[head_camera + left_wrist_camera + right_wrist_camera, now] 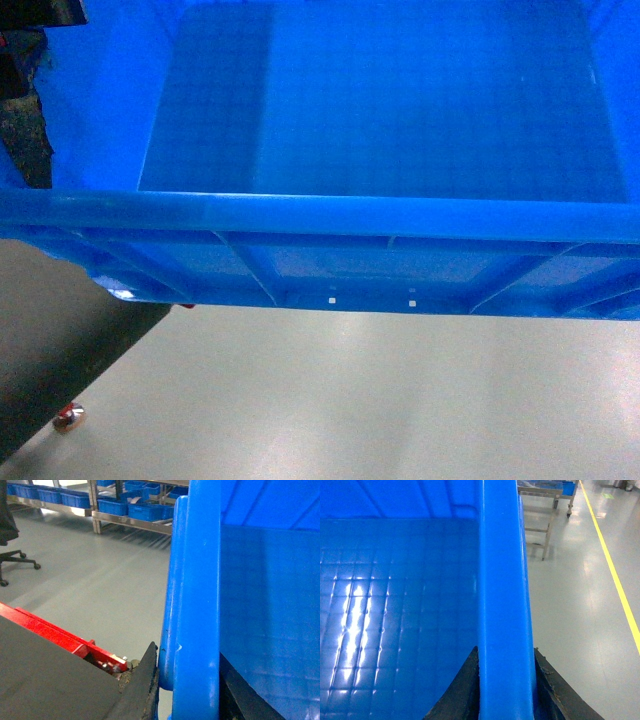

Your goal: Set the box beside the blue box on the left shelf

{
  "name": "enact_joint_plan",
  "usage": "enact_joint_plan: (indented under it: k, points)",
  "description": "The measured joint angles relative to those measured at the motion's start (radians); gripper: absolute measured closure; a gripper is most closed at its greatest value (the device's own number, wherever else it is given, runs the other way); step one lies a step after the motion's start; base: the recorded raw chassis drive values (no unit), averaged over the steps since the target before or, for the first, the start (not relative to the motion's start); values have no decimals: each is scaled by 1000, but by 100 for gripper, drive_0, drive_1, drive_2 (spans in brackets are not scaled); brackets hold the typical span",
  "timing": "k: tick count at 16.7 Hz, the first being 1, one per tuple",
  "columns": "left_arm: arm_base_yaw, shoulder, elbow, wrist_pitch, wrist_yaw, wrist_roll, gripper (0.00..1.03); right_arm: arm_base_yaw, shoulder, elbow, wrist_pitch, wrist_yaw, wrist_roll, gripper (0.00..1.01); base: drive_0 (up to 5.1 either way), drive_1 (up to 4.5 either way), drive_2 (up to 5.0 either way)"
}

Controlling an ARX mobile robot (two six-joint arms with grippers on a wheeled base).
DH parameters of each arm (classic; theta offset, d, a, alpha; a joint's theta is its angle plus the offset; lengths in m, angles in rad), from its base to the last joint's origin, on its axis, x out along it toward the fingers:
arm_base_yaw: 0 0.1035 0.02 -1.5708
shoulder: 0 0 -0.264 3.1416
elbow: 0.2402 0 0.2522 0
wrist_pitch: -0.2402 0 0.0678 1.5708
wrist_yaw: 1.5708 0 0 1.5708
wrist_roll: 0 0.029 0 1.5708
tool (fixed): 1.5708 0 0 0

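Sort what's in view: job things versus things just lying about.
Job:
- crate, held off the floor
- left gripper, clamped on its rim
- right gripper, clamped on the opposite rim

Lying about:
- office chair
- steel racks of blue bins
- yellow floor line

box (380, 110): large blue plastic crate, open top, nothing inside
rim: thick and rolled, running across the head view; seen edge-on in both wrist views
floor inside: glossy, embossed with a small square grid
outer wall: ribbed, with diagonal braces
pose: level, held up above the grey floor, not resting on anything visible
left shelf: steel rack of blue bins, at the top of the left wrist view
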Motion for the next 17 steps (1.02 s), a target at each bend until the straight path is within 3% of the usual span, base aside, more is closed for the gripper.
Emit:
enact_joint_plan:
  k: [17]
  points:
    - [0,0,0,-1,0,0,84,0,0,0,0,0,0,79,-163,-163,-163]
